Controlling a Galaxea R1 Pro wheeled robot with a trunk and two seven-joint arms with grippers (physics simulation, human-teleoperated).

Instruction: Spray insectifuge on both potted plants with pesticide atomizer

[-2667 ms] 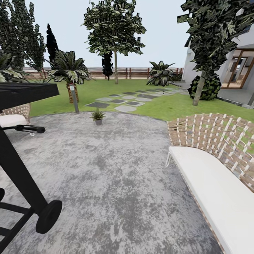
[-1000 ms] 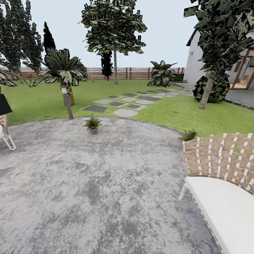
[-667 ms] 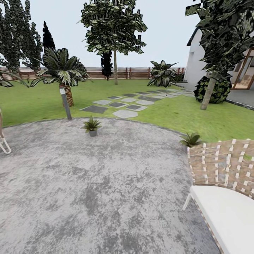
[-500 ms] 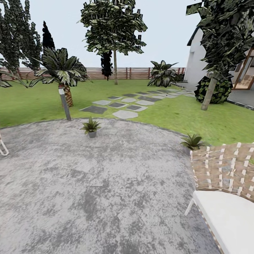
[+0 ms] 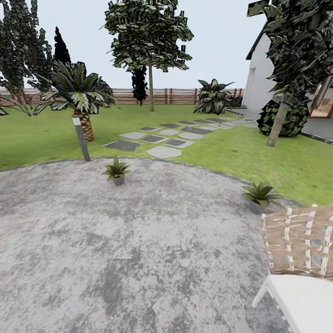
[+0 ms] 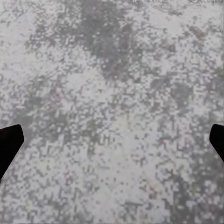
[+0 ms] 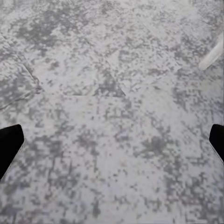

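Both my claws hang with fingers spread wide, the left gripper (image 6: pixel 112 144) and right gripper (image 7: pixel 112 144) holding nothing over the grey patio (image 5: pixel 138 249). Well ahead of them stand the potted plants: one (image 5: pixel 116 171) near a grey bollard lamp (image 5: pixel 81 138), the other (image 5: pixel 260 195) just beyond a woven chair (image 5: pixel 300 259) that crowds my right claw's side.

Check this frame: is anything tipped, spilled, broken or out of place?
Nothing stands out. Both potted plants, one near the bollard lamp and one by the woven chair, stand upright on the patio.
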